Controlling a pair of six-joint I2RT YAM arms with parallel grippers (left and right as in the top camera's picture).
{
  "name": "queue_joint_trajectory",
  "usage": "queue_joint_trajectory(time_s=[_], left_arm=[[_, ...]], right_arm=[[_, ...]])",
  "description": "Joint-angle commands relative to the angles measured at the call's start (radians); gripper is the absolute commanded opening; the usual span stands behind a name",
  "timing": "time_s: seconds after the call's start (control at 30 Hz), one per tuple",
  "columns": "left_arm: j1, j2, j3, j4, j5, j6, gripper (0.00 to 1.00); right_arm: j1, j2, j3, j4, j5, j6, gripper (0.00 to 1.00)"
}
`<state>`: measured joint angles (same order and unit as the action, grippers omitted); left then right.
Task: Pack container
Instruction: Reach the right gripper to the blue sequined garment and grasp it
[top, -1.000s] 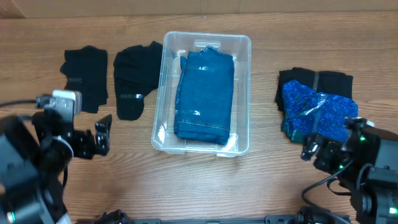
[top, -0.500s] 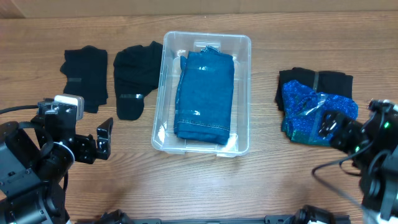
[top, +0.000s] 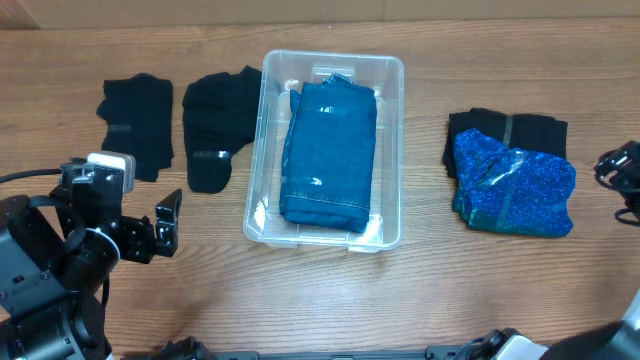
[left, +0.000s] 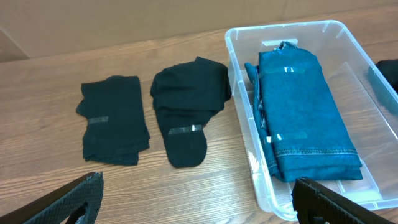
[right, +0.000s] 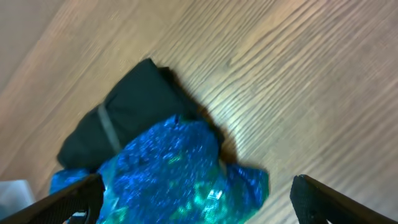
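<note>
**A:** What changed in the last second?

**B:** The right arm. It was raised near the sparkly blue garment (top: 512, 185), and now it has swung out to the right edge of the overhead view, well apart from that pile. The right fingers (right: 199, 202) are spread wide with nothing between them.

**A:** And the left?

**B:** It has hardly shifted. The left fingers (top: 166, 222) are also wide apart and empty, facing the black garment (top: 218, 125) just beside the container (top: 332, 62).

**A:** Where does the container sit?

**B:** Mid-surface (top: 330, 300), between that black garment and the blue pile. The folded jeans (top: 328, 155) lie flat inside it.

**A:** So what does that mean for the packing?

**B:** Nothing got lifted. I'd judge it barely begun, with one piece in and the rest still out, so the right arm must come back for the blue one
</note>
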<state>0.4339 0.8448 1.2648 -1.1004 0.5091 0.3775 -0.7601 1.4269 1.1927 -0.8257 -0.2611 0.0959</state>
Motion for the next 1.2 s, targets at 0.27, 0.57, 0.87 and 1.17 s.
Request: queue_joint_trajectory(time_s=[0.27,0.57,0.87,1.17], left_arm=[[0.003,0.006,0.006,-0.002,0.012,0.019,1.0],[0.003,0.006,0.006,-0.003,0.012,0.019,1.0],[0.003,0.018,0.006,-0.003,0.012,0.019,1.0],[0.003,0.02,0.006,-0.003,0.012,0.019,1.0]], right_arm=[[-0.025,0.363,0.021,0.093,-0.286,-0.368,1.0],[-0.036,0.417,0.005,0.106,-0.396,-0.52,1.0],[-0.031,0.533,0.005,0.112,-0.453,-0.551,1.0],[0.032,0.553,0.005,0.047,-0.526,-0.649,1.0]])
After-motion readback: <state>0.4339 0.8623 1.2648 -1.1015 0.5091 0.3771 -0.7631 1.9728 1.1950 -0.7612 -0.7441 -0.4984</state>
